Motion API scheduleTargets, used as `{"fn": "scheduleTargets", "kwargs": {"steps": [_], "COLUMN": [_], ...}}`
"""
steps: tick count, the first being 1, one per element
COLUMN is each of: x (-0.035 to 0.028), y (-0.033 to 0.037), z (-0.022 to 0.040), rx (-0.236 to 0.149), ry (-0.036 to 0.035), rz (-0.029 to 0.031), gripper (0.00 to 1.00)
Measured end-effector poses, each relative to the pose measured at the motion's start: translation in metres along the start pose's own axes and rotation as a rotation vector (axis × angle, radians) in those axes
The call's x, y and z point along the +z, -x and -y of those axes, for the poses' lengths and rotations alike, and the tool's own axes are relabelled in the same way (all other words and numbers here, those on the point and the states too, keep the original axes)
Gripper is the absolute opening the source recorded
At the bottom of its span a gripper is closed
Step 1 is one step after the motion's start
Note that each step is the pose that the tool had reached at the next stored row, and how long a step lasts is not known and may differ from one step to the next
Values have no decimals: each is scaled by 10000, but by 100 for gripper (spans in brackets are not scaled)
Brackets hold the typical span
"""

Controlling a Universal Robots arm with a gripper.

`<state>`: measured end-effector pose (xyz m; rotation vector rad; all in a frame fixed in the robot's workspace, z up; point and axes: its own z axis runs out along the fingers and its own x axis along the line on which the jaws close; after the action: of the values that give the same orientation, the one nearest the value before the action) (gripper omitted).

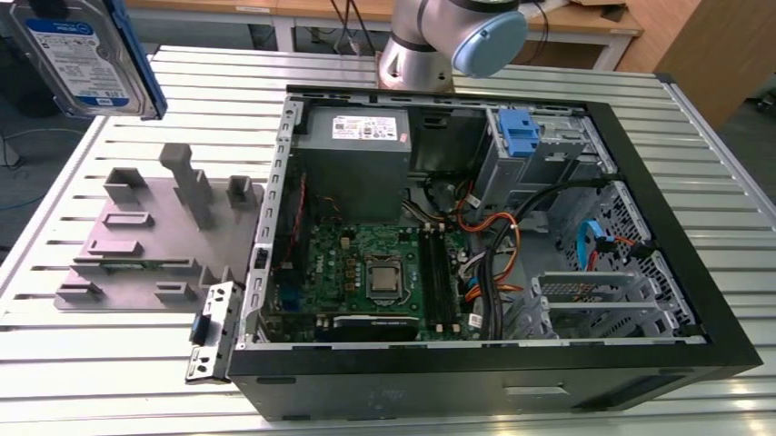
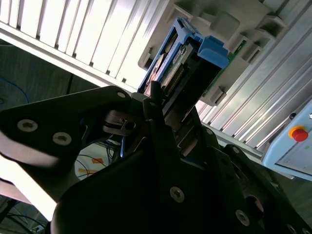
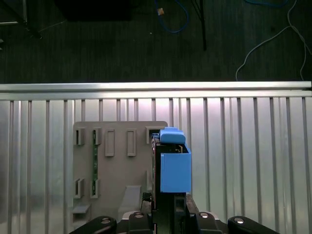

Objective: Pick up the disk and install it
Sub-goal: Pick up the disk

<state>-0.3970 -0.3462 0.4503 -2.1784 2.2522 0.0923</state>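
Hovering up high, I've got the disk (image 1: 83, 54) in the air above the slatted aluminium table (image 1: 73, 363), at the far end of the exterior view's left, with its label facing the camera. In the first wrist view the gripper (image 3: 168, 212) has its jaws pinching one end of the disk. The blue carrier rail points away, and the grey fixture plate (image 3: 117, 165) lies on the table beyond it. The open computer case (image 1: 510, 363) sits to the exterior view's right, well apart. Its blue bracket (image 1: 518, 134) is near the power supply (image 1: 355, 154) at the case's far end.
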Motion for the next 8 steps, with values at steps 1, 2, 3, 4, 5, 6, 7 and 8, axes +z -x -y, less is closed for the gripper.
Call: {"fn": "scheduleTargets", "kwargs": {"steps": [1,2,3,4,5,6,7,8], "x": [-4,-7,-12,-17,-20,-20,-20,-24], "y": [0,0,1,1,1,1,1,1], "z": [0,-1,-1,-1,-1,-1,-1,-1], "rx": [0,0,0,0,-1,0,0,0], "ry": [-1,-1,-1,0,0,-1,-1,-1], "rz": [0,1,0,0,0,0,1,0], "gripper": [35,35,35,35,35,35,35,35]}}
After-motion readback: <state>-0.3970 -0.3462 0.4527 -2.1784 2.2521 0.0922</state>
